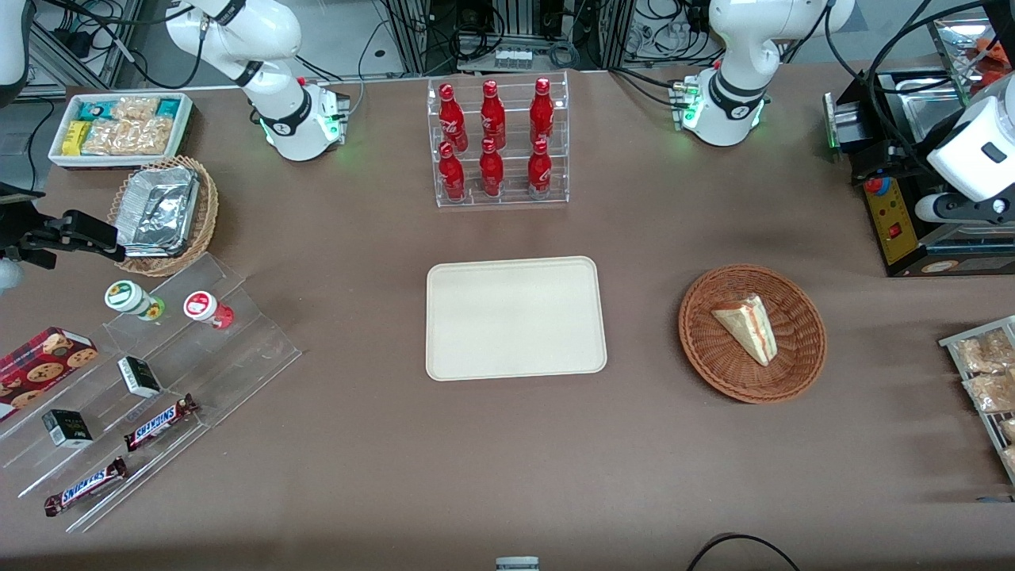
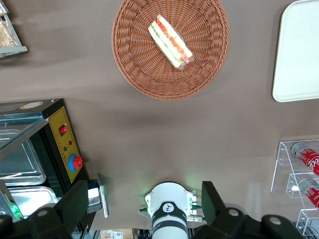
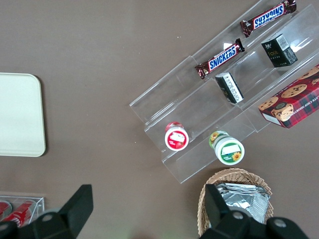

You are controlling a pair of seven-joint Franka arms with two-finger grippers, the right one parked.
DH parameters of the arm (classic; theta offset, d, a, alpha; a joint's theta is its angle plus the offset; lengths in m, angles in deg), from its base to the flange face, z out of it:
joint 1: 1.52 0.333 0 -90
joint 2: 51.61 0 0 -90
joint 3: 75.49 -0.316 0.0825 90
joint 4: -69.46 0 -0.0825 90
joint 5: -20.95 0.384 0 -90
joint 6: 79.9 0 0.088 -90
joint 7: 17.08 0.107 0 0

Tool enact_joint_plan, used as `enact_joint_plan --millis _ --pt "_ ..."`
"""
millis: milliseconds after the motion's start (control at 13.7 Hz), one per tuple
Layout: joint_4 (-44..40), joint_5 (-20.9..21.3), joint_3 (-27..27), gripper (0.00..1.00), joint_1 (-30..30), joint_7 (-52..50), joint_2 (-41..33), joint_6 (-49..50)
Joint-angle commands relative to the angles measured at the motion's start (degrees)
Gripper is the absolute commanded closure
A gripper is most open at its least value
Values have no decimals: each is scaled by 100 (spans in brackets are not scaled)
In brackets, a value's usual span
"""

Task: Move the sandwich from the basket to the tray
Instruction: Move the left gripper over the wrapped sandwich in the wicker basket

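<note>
— Black fingers [image 2: 75, 204], aren't they? How does the gripper [image 2: 144, 191] stand?

— Spread wide, with nothing between the two fingers. It hangs high over the table [image 1: 507, 460] at the working arm's end, looking straight down.

— And what lies under it?

— Brown cloth, matte and smooth, with only soft shadows on it. The working arm's white base [image 2: 169, 211] stands almost directly below, a green glow on the cloth around it. Just beside that is a black control box [image 2: 65, 144] with a yellow panel and a red button, and shiny metal pans next to it.

— Where is the sandwich [image 1: 747, 325]?

— Well apart from the gripper, below it and nearer the front camera. It lies on its side in the reddish-brown basket [image 1: 801, 349], roughly at the middle, with its red and green layers showing along one edge.

— The tray [image 1: 515, 317]?

— Farther out again from the gripper, toward the parked arm's end, near the basket but not touching it. It lies flat and bare.

— Anything more?

— A clear rack of red bottles [image 1: 501, 143] stands farther from the front camera than the tray. Bagged pastries [image 1: 983, 373] lie at the working arm's edge. Farthest from the gripper are a stepped clear stand [image 1: 158, 373] with snacks and a tan basket of foil containers [image 1: 162, 214]. Past the table edge, cables [image 1: 507, 32] and metal frames crowd the room.
</note>
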Motion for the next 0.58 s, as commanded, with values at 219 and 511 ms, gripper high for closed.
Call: enact_joint_plan --millis 219,511 --pt "180 -74 -101 0 -114 -69 131 -493" --pt "787 -74 -83 0 -141 -77 352 -1275"
